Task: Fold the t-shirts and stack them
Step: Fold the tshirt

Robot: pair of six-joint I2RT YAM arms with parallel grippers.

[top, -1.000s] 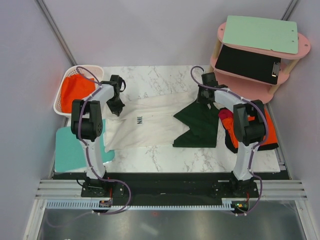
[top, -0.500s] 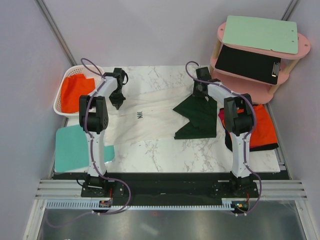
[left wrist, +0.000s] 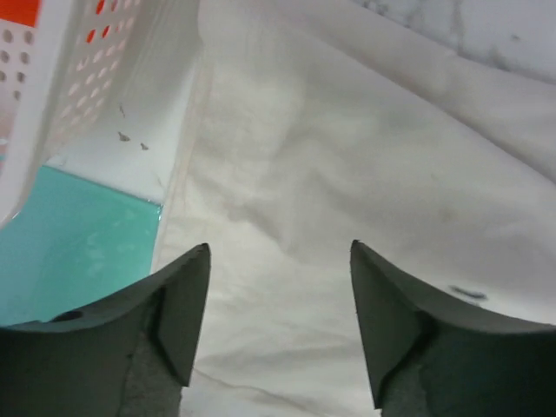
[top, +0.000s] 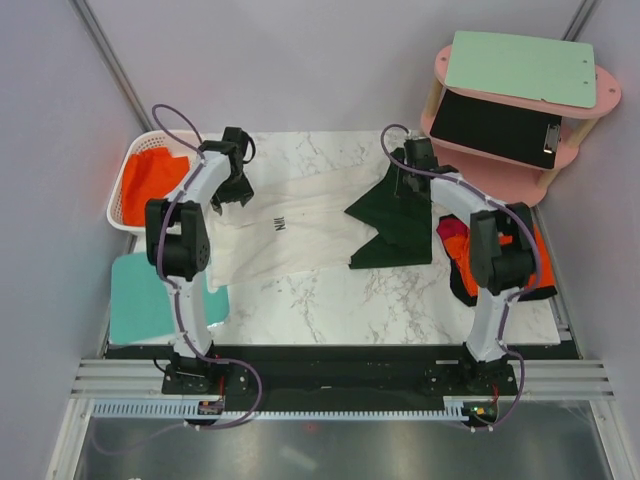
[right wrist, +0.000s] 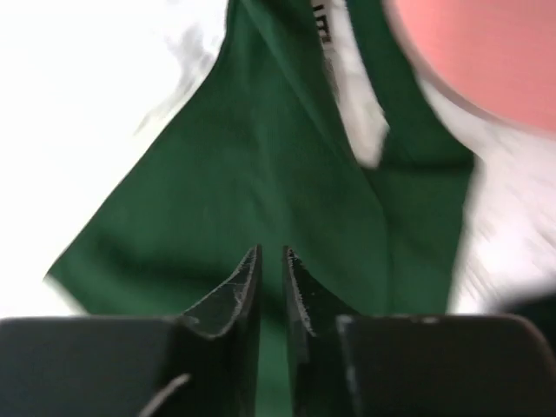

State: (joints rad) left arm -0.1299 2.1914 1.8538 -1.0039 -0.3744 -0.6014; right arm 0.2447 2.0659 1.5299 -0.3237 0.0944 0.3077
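**A:** What fills the overhead view?

**B:** A white marble surface (top: 330, 305). My two arms reach out over it from its near edge. The biggest thing on it is the cream-white t-shirt (top: 310, 240). It lies rumpled and unfolded from the left edge to the middle, with its small dark lettering (top: 280, 225) facing up.

**A:** And the other shirt?

**B:** The dark green t-shirt (top: 400, 230) lies toward the right edge, and its left side touches the cream one. It is crumpled into an angular shape that is drawn up to a point near the far edge.

**A:** Anything beside them?

**B:** A white basket (top: 118, 200) holding orange cloth (top: 150, 178) sits at the far left corner. A teal mat (top: 135, 305) lies along the left edge, closer to me.

**A:** How is your left pincer?

**B:** The left pincer (left wrist: 278, 256) hangs above the cream shirt's left end, just beside the basket. Its jaws are spread wide and hold nothing.

**A:** And the right one?

**B:** The right pincer (right wrist: 271, 254) is at the green shirt's far point, closed down to a thin slit. In its wrist view green cloth runs right up to the tips, but they hold nothing.
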